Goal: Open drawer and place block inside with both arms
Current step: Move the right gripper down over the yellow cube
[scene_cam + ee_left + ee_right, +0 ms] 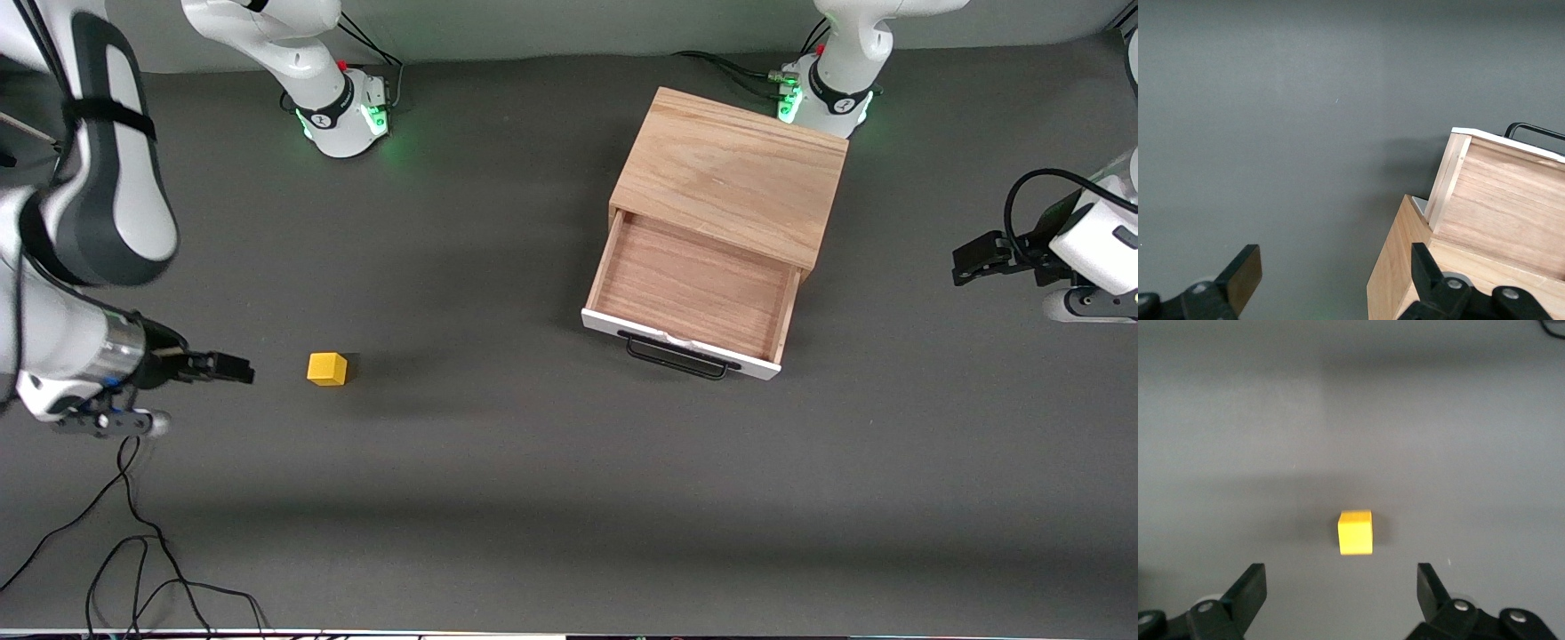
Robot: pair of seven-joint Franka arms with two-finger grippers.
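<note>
The drawer (689,289) is pulled out of the light oak cabinet (733,169) and is empty; its white front and black handle (677,357) face the front camera. The yellow block (327,368) lies on the grey table toward the right arm's end. My right gripper (233,367) is open and empty, high above the table near the block; in the right wrist view the block (1355,532) lies just ahead of the gripper (1341,587). My left gripper (969,260) is open and empty, at the left arm's end beside the cabinet. The left wrist view shows the gripper (1336,273) and the drawer's side (1498,200).
Black cables (133,551) trail on the table near the front edge at the right arm's end. More cables (738,69) run by the left arm's base, next to the cabinet. The grey mat (533,462) stretches between block and drawer.
</note>
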